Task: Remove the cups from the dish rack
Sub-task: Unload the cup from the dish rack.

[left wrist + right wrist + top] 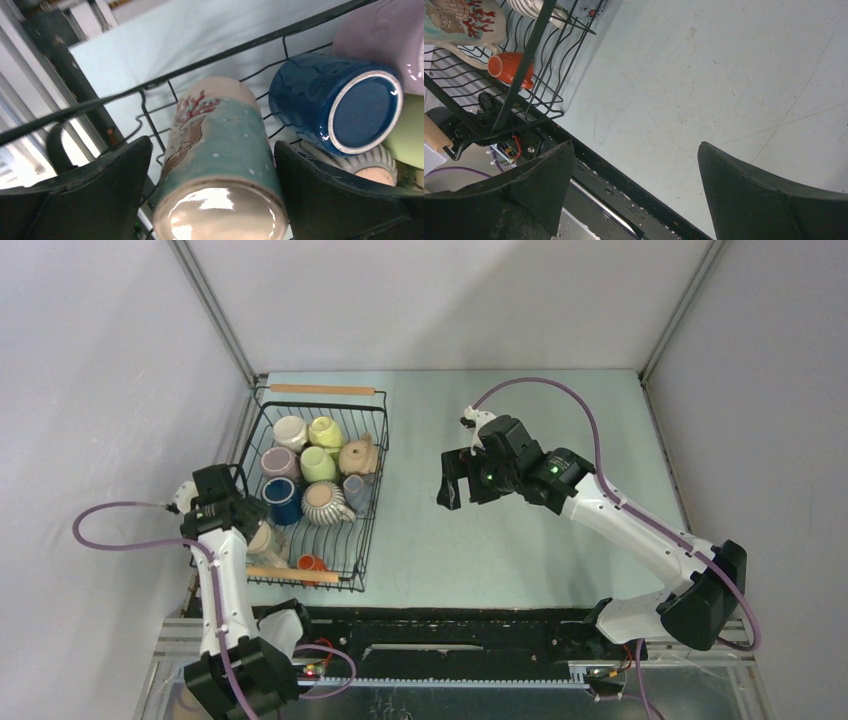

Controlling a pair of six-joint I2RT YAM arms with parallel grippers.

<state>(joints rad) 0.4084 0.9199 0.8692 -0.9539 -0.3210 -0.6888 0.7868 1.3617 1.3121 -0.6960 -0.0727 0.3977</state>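
Where left pincer point(212, 145) straddles coral-print cup point(220, 165), jaws seemingly clear of it.

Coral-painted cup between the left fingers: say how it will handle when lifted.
The coral-painted cup shows glare on its glaze, so it may slip in the left fingers. It looks like rigid ceramic, likely to chip against the dark blue cup. Its round body could roll on the dish rack wires.

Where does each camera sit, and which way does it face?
Top external: above, behind the arms, looking down at table, dish rack; both arms show.
Left wrist: on left arm, facing a coral-painted cup in the rack; open left gripper flanks it.
Right wrist: on right arm, facing table and rack corner; open right gripper shows.
Shared: both wrist views show that cup.
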